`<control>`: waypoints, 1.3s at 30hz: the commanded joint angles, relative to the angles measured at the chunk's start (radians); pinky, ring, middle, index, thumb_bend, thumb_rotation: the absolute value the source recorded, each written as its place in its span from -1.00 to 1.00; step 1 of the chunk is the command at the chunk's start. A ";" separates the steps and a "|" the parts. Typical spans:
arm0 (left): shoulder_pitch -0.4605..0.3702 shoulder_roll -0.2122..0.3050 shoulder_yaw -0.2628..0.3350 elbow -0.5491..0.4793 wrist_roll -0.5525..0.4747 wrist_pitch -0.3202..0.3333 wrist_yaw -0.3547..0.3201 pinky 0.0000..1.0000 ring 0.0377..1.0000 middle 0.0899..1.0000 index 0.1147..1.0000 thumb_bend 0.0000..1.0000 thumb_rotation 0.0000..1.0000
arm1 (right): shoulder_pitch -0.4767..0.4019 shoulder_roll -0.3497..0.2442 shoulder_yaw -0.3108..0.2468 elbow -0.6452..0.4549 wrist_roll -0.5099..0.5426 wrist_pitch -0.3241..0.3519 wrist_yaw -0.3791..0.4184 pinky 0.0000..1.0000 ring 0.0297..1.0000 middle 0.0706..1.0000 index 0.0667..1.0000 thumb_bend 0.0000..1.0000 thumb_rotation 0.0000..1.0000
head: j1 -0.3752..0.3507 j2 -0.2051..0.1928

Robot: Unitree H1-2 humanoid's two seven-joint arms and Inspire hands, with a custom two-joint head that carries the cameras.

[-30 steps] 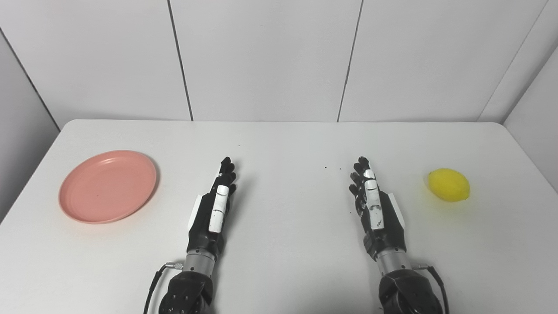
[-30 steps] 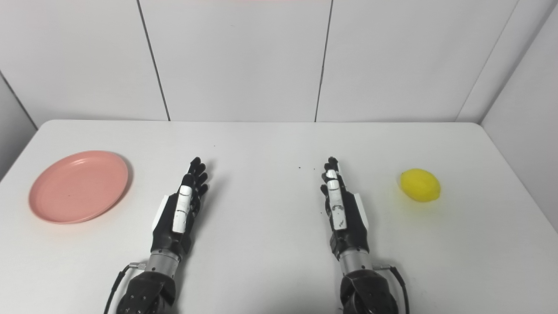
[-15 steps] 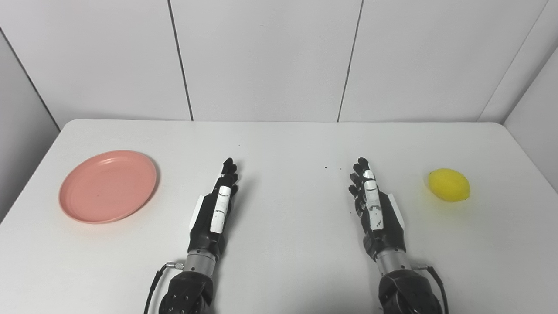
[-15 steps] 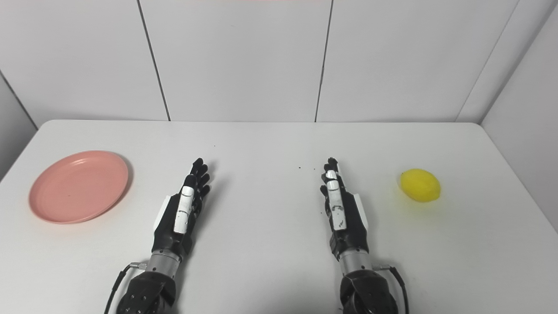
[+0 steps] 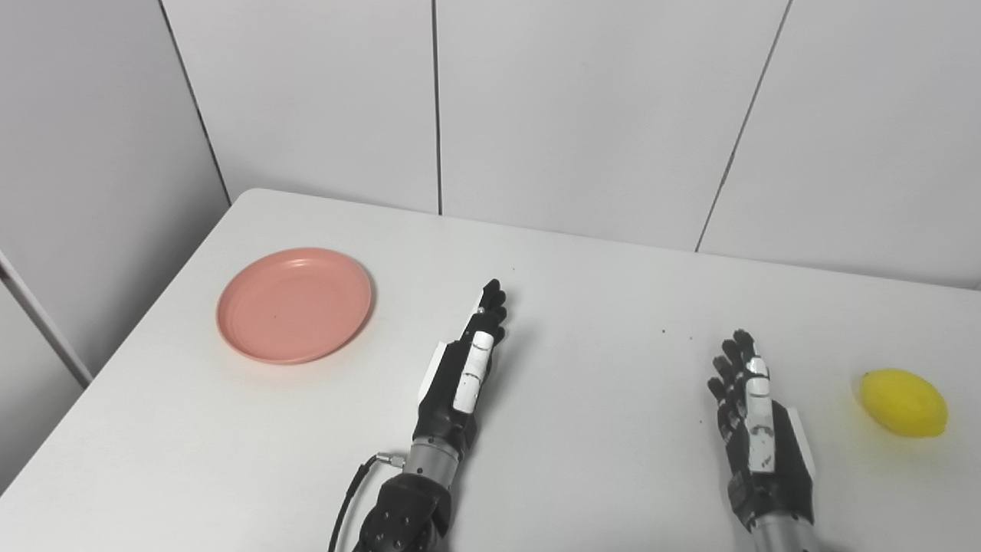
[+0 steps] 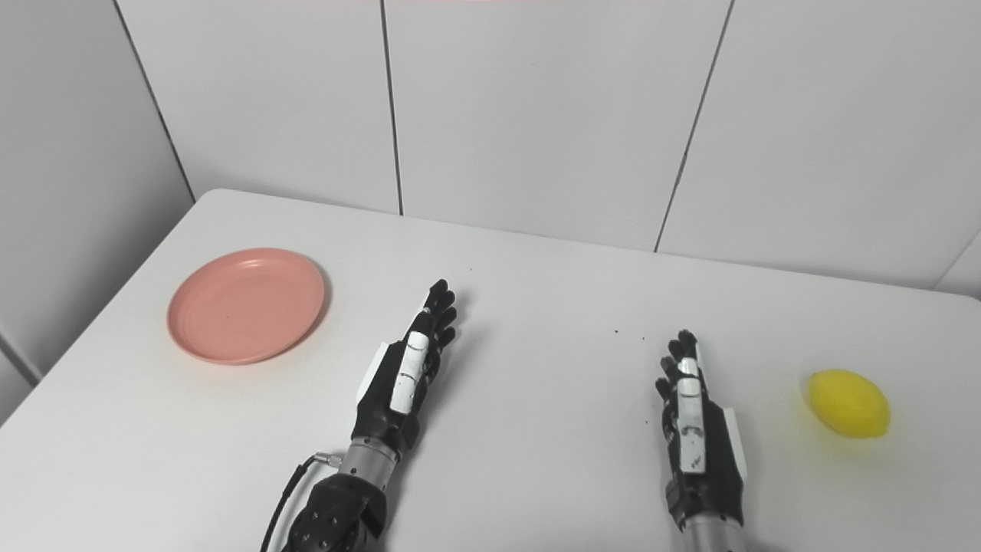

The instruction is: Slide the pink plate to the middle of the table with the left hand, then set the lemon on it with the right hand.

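— How are the hands held?
— Left hand [image 5: 460, 376] and right hand [image 5: 759, 441]: fingers extended, nothing gripped.
— The plate [image 5: 295, 303] and lemon [image 5: 903, 402]?
— Plate lies far left on the table [image 5: 598, 307]; lemon far right, untouched.

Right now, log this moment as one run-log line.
left hand open, idle | right hand open, idle | pink plate left, unmoved | lemon right, on table

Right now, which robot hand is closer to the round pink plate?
Left. The left hand is held edge-on above the white table, just right of the round pink plate without touching it. The right hand rests far across, beside the yellow lemon.
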State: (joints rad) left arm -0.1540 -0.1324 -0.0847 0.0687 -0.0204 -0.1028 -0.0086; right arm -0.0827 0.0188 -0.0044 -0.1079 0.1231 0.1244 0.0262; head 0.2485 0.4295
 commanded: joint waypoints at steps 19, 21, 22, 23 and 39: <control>-0.134 0.066 0.078 -0.103 0.126 0.112 0.085 0.74 0.74 0.76 0.76 0.53 1.00 | 0.007 -0.024 -0.007 -0.056 0.020 -0.033 0.014 1.00 1.00 1.00 1.00 0.27 1.00 | 0.094 -0.066; -0.156 0.084 0.097 -0.109 0.143 0.133 0.100 0.62 0.63 0.66 0.65 0.56 1.00 | 0.008 -0.024 -0.007 -0.060 0.018 -0.036 0.012 1.00 1.00 1.00 1.00 0.27 1.00 | 0.095 -0.067; -0.168 0.097 0.105 -0.110 0.158 0.137 0.108 0.59 0.60 0.63 0.62 0.56 1.00 | 0.007 -0.026 -0.006 -0.062 0.019 -0.036 0.015 1.00 1.00 1.00 1.00 0.27 1.00 | 0.095 -0.071; -0.176 0.106 0.111 -0.111 0.169 0.139 0.113 0.58 0.57 0.58 0.56 0.60 1.00 | 0.007 -0.028 -0.005 -0.063 0.020 -0.035 0.018 1.00 1.00 1.00 1.00 0.27 1.00 | 0.095 -0.071; -0.317 0.229 0.304 -0.080 0.166 0.120 0.244 0.62 0.41 0.38 0.36 0.66 1.00 | 0.010 -0.043 -0.012 -0.066 0.032 -0.048 0.024 1.00 1.00 1.00 1.00 0.24 1.00 | 0.102 -0.069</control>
State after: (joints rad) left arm -0.4218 0.0875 0.2050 0.0104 0.1494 0.0516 0.2067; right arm -0.0553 -0.0181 -0.0130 -0.1390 0.1482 0.1053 0.0325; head 0.3497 0.3605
